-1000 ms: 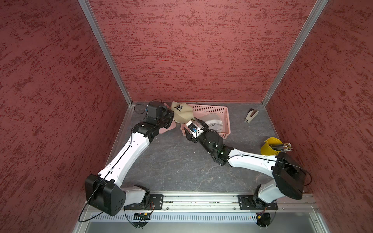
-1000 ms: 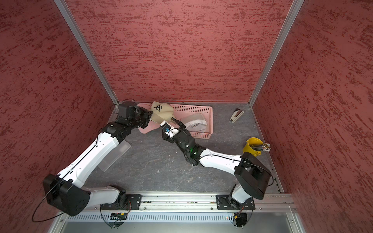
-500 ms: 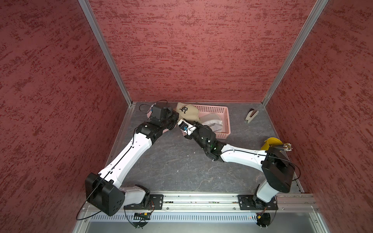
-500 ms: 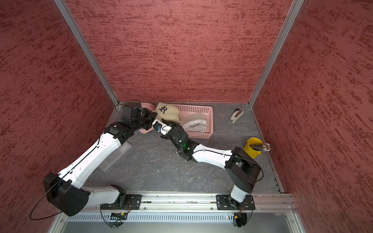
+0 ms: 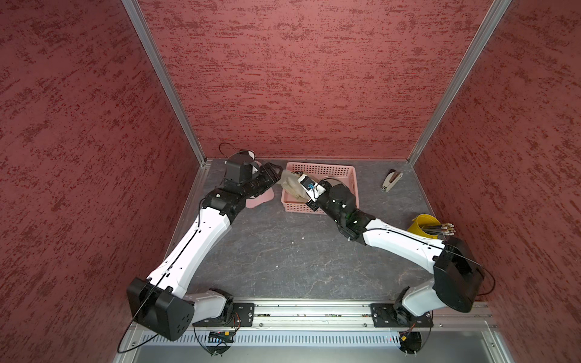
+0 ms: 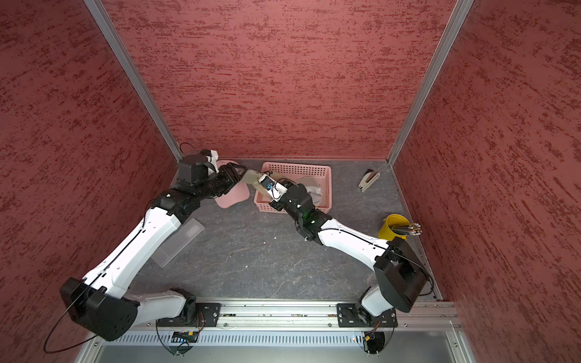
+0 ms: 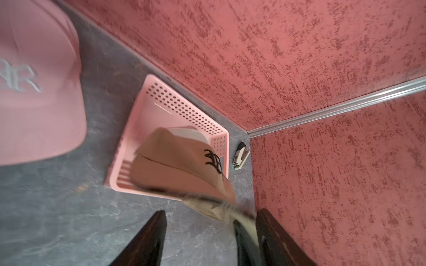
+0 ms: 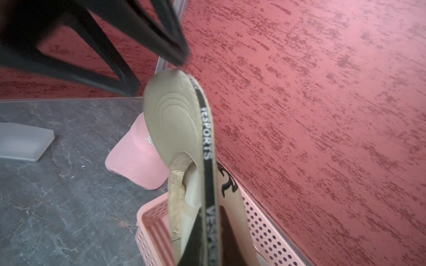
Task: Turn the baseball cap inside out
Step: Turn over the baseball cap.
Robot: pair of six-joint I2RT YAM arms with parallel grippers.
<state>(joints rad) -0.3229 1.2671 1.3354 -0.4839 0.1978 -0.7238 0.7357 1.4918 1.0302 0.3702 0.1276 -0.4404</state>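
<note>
Far centre: tan fabric baseball cap [image 5: 290, 186] hangs in the right gripper over left part of pink perforated plastic basket [image 5: 333, 169]. The left gripper [image 5: 277, 174] is just left of it, above pink fabric cap [image 5: 262, 198].

Robot test booth, red textured walls [image 5: 283, 78], aluminium base rail [image 5: 314, 315], grey tabletop [image 5: 283, 257]

Enclosure: three walls [image 5: 298, 78], red mottled plaster-look texture, matte. Silver aluminium corner profiles [image 5: 163, 81] run up both back corners. Bench [image 5: 283, 251] top is dark grey, marbled with pale veins. Aluminium rail [image 5: 298, 311] along near edge. Lighting even, soft shadows.
</note>
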